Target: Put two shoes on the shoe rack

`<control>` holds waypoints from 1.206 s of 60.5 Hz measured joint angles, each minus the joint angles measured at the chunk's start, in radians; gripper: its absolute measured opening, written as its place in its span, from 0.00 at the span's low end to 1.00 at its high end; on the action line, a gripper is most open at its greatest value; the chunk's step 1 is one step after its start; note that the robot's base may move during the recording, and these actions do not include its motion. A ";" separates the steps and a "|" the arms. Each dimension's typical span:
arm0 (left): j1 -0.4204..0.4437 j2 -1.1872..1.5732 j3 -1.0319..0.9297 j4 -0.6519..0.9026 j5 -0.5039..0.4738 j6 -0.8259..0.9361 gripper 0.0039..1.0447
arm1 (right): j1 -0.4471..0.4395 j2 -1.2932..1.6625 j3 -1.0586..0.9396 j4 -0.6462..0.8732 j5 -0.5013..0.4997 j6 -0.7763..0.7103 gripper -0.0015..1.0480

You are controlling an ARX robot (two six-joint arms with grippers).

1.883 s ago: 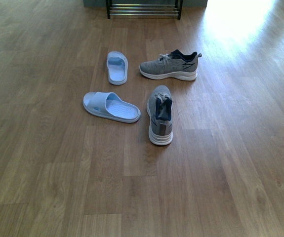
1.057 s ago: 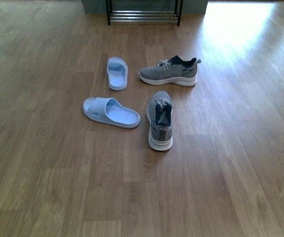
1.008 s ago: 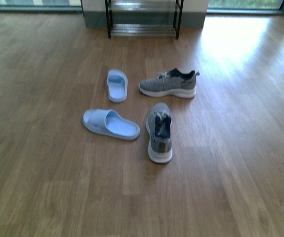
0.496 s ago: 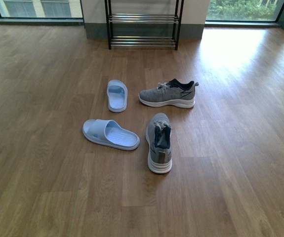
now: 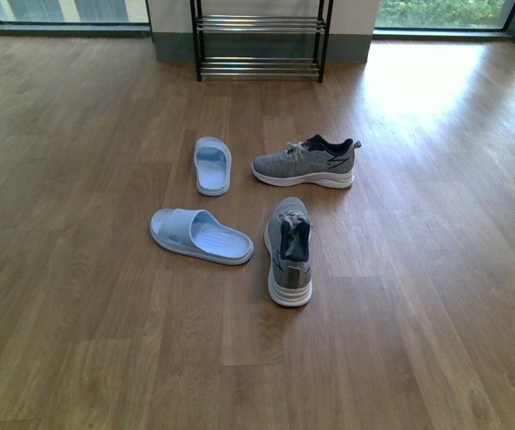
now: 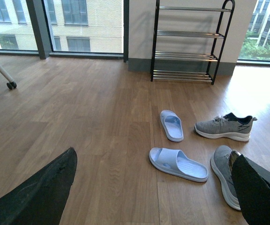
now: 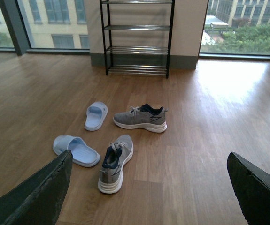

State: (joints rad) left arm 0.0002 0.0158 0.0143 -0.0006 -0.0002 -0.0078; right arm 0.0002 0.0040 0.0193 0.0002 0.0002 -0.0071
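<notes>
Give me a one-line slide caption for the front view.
Far sneaker and near sneaker on the wood floor beside far slide and near slide, not yet on the shoe rack.

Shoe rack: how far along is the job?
Done: nothing; the shoe rack holds no shoes. In hand: nothing; left pincer and right pincer open, empty. Left: near sneaker and far sneaker, both on the floor.

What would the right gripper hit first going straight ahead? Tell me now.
Likely the shoe rack: the right gripper, jaws open, aims nearly level over the shoes, not at them. Depth is unclear, but the near sneaker should be cleared.
</notes>
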 joint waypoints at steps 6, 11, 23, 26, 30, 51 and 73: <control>0.000 0.000 0.000 0.000 0.000 0.000 0.91 | 0.000 0.000 0.000 0.000 0.000 0.000 0.91; 0.000 0.000 0.000 0.000 0.000 0.000 0.91 | 0.000 0.000 0.000 0.000 0.000 0.000 0.91; 0.000 0.000 0.000 0.000 0.000 0.000 0.91 | 0.000 0.000 0.000 0.000 0.000 0.000 0.91; 0.000 0.000 0.000 0.000 0.000 0.000 0.91 | 0.000 0.000 0.000 0.000 0.000 0.000 0.91; 0.000 0.000 0.000 0.000 0.000 0.000 0.91 | 0.000 0.000 0.000 0.000 0.000 0.000 0.91; 0.000 0.000 0.000 0.000 0.000 0.000 0.91 | 0.000 0.000 0.000 0.000 0.000 0.000 0.91; 0.000 0.000 0.000 0.000 -0.001 0.000 0.91 | 0.000 0.000 0.000 0.000 -0.001 0.000 0.91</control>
State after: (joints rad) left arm 0.0002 0.0158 0.0143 -0.0006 -0.0010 -0.0078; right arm 0.0002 0.0040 0.0193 0.0002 -0.0006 -0.0071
